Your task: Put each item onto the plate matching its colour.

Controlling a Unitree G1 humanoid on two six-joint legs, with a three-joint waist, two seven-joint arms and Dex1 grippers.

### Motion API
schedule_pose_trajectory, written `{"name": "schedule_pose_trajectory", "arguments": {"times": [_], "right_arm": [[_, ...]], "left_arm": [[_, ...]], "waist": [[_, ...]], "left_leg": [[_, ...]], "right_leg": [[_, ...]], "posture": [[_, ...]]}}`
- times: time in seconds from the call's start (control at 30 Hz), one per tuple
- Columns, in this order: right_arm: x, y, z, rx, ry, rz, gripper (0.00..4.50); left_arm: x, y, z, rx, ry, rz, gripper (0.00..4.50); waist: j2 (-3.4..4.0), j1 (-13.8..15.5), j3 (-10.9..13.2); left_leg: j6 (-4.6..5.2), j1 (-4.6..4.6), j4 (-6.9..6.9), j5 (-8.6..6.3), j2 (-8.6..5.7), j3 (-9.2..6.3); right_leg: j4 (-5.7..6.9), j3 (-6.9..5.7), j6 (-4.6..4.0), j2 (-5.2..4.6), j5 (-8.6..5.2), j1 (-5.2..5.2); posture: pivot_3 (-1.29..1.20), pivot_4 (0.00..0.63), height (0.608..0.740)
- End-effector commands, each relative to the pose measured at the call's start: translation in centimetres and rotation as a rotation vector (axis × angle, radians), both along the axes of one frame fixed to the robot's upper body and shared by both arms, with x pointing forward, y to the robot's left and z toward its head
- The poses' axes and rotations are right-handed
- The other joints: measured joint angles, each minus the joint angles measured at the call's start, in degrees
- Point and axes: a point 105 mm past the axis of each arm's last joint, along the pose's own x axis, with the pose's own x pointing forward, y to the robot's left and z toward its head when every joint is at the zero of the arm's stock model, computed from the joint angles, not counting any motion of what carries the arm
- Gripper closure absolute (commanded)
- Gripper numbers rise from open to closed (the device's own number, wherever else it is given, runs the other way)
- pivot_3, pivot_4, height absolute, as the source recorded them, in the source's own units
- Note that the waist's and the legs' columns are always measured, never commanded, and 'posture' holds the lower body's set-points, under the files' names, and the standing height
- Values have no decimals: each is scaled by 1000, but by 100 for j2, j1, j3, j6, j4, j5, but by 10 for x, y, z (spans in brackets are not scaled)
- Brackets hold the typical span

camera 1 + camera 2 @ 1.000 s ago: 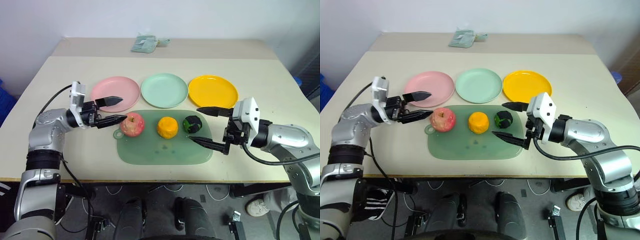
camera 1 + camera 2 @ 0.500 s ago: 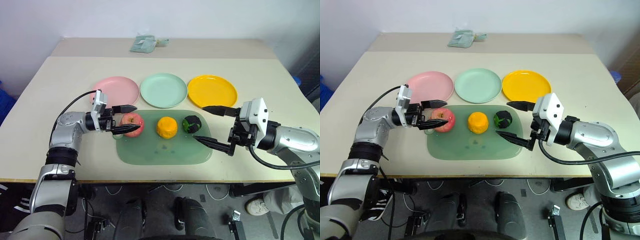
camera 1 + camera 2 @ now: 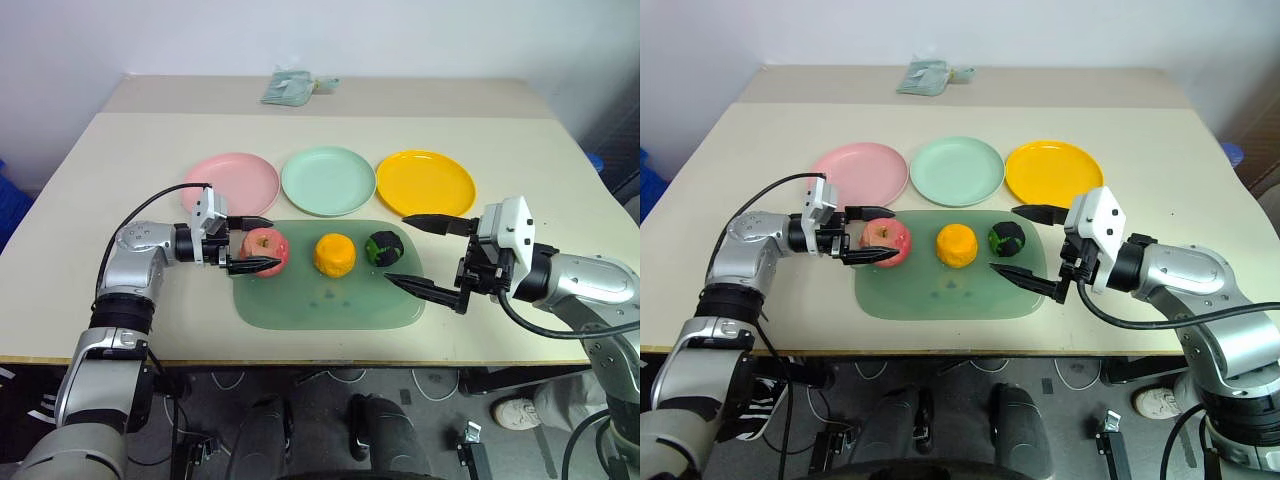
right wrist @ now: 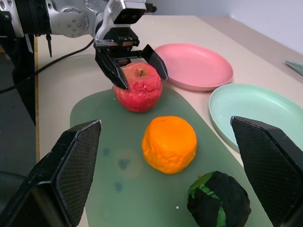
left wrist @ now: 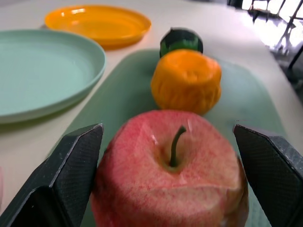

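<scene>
A pink-red apple, an orange fruit and a dark green-black ball sit in a row on a translucent green mat. Behind the mat lie a pink plate, a mint green plate and a yellow-orange plate, all bare. My left gripper is open and level, one finger on each side of the apple, with small gaps. My right gripper is open at the mat's right end, its tips framing the dark ball from the right, apart from it.
A grey-green packet lies at the table's far edge. A black cable loops from my left arm over the table. The mat's front half is bare. The table's front edge runs just below the mat.
My left gripper has moved right and sunk slightly, from beside the pink plate to around the apple. The right gripper has held still. The items have not moved.
</scene>
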Motion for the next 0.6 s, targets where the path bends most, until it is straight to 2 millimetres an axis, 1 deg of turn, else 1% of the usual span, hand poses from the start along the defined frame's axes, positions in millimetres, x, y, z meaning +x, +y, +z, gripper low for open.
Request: {"name": "schedule_pose_trajectory", "arguments": {"times": [0.03, 0.17, 0.2, 0.27, 0.33, 0.47, 0.53, 0.6], "right_arm": [[0, 2, 7, 5, -44, 4, 44], [1, 2, 9, 5, -50, -1, 44], [1, 1, 9, 4, -53, -1, 0], [2, 1, 11, 6, -56, -3, 0], [3, 0, 13, 17, -55, -7, 0], [13, -2, 26, 100, -94, -48, 0], [28, -5, 37, 149, -152, -125, 0], [43, -7, 41, 170, -180, -201, 0]], "left_arm": [[2, 4, -1, 48, -18, 3, 0], [3, 2, -3, 25, 4, -2, 0], [4, 1, -2, 17, -8, 0, 534], [5, 1, -1, 10, -25, 9, 1083], [6, 2, 3, -16, -39, 22, 1083], [18, 2, 31, -154, -86, 105, 1083], [32, 6, 47, -194, -144, 206, 1083], [47, 10, 64, -228, -199, 305, 1083]], "waist": [[0, 1, 0], [0, 0, -1], [0, 0, -1], [0, -1, -1], [0, 3, -1], [-2, -1, -1], [-7, -1, 2], [-8, 3, 2]], "left_leg": [[0, 0, 0, 0, 0, 0], [0, 1, 0, 0, 0, 0], [0, 1, 0, 0, 0, 0], [0, 1, 0, 0, 0, 0], [0, 1, 0, 0, 0, 0], [0, 0, 1, 0, 0, 0], [0, 0, 1, 0, 0, 0], [0, -2, 3, 1, 0, -1]], "right_leg": [[0, 0, 0, 0, 0, 0], [0, 0, -1, 0, 0, 0], [1, 0, -1, 0, 0, 0], [1, 0, 0, 0, 0, 1], [1, 0, 0, 0, 0, 1], [1, 0, 3, 0, 2, 1], [2, 0, 4, 0, 3, 0], [3, -1, 4, 2, 4, -2]], "posture": [[0, 150, 740], [0, 150, 740], [0, 150, 740], [0, 150, 740], [0, 150, 740], [0, 150, 740], [0, 150, 740], [0, 150, 740]]}}
